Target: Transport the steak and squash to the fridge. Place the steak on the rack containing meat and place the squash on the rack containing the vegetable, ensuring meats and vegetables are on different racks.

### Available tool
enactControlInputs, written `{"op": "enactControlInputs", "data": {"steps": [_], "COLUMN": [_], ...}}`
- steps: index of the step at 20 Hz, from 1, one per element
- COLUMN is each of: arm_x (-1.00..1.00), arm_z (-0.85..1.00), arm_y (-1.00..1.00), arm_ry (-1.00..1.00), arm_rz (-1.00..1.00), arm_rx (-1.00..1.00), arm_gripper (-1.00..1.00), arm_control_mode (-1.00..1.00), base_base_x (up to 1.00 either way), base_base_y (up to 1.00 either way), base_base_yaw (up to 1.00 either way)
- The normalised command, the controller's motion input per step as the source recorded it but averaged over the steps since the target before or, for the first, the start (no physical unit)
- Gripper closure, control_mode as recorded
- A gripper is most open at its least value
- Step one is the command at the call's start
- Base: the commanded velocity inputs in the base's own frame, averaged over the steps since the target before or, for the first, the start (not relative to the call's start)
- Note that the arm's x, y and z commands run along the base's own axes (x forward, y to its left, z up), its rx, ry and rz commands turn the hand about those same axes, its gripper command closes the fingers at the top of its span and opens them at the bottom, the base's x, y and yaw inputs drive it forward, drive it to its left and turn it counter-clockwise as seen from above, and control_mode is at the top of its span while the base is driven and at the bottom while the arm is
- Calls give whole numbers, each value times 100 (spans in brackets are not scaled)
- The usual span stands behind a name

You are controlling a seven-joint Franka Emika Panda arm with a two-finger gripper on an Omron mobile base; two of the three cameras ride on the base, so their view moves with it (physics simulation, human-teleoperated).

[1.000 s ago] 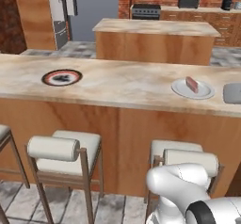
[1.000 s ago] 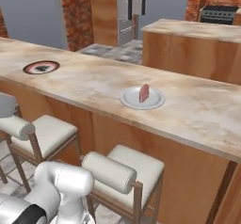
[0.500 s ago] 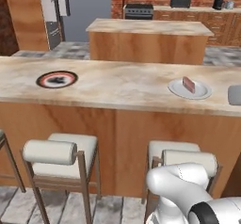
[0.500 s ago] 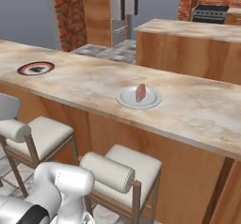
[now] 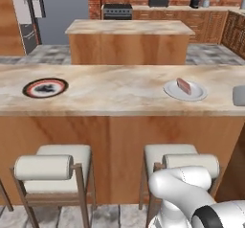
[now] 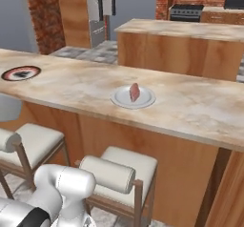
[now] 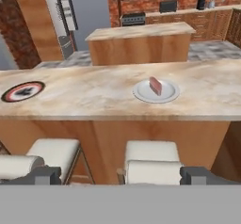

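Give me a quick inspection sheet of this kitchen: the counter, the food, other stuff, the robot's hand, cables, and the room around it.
Surface: marble-look counter, bar stools in front.
Job's things: steak on a white plate; fridge far back left; squash not made out.
Clutter: red-rimmed dark plate at left.
Grippers: gripper well short of the counter, jaws wide open, empty.
Cables: nothing seen.
Surroundings: kitchen island, black range, brick wall.

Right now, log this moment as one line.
phase: approach | gripper: open, empty | reddish steak slice: on white round plate | marble-look counter: ahead
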Motion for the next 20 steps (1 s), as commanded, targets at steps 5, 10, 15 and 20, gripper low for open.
{"op": "enactControlInputs", "data": {"steps": [5, 10, 15, 20], "arm_x": [0, 0, 40, 99], "arm_z": [0, 0, -7, -35], "arm_y": [0, 0, -27, -53], "arm_ry": [0, 0, 5, 27], "arm_rz": [0, 0, 4, 10], "arm_rx": [0, 0, 3, 2], "arm_gripper": [-100, -100, -100, -100], "arm_control_mode": [100, 100, -100, -100], "base_base_x": [100, 72, 55, 0], "base_base_y": [-31, -21, -35, 0], "base_base_yaw": [-41, -10, 2, 0]}}
